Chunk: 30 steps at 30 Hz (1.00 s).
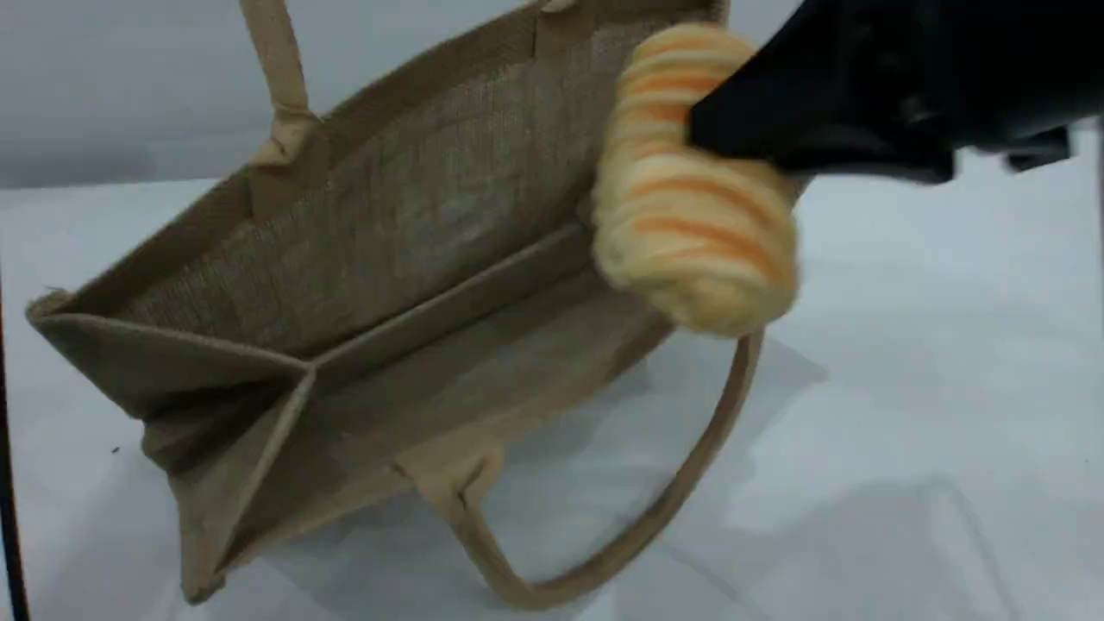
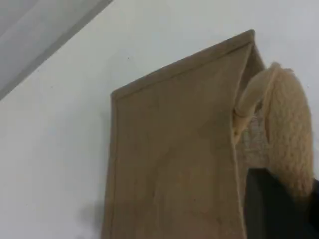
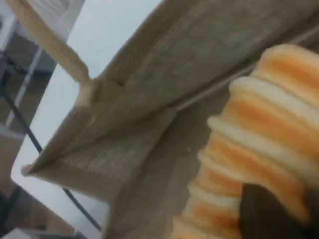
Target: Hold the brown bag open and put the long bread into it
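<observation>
The brown bag (image 1: 414,216) lies tilted on the table with its mouth gaping toward the camera. One tan handle (image 1: 278,69) is pulled up out of the scene's top edge; the other handle (image 1: 655,517) rests on the table. In the left wrist view that raised handle (image 2: 289,124) runs down into my left gripper (image 2: 271,204), which is shut on it above the bag's outer side (image 2: 174,149). My right gripper (image 1: 724,129) is shut on the long bread (image 1: 690,198), holding it at the bag's mouth. Close up, the bread (image 3: 254,149) hangs over the bag's inside (image 3: 189,64).
The white table (image 1: 906,388) stretches to the right of and in front of the bag. A dark vertical bar (image 1: 9,483) runs along the scene's left edge. Beyond the table edge the right wrist view shows dark rods (image 3: 25,129).
</observation>
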### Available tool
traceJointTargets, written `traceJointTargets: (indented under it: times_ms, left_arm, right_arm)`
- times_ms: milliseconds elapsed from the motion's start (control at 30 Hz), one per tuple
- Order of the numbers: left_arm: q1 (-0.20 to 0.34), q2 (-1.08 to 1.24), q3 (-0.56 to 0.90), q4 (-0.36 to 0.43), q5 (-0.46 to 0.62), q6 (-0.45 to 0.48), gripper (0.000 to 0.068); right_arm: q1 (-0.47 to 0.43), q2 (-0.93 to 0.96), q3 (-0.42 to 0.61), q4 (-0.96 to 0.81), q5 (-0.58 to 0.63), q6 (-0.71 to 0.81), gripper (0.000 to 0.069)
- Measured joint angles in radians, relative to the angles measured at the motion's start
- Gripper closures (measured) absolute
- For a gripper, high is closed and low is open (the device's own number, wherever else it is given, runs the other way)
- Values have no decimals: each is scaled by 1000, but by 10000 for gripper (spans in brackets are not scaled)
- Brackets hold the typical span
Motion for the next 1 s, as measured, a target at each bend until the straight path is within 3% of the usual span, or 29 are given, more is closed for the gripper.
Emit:
traceJointTargets:
  times_ms: [200, 1000]
  left_arm:
    - [0, 0, 0, -1, 4, 0, 595]
    - [0, 1, 0, -6, -4, -1, 595]
  right_arm:
    - [51, 117, -68, 45, 1, -104, 635]
    - [59, 530, -435, 43, -106, -13, 636]
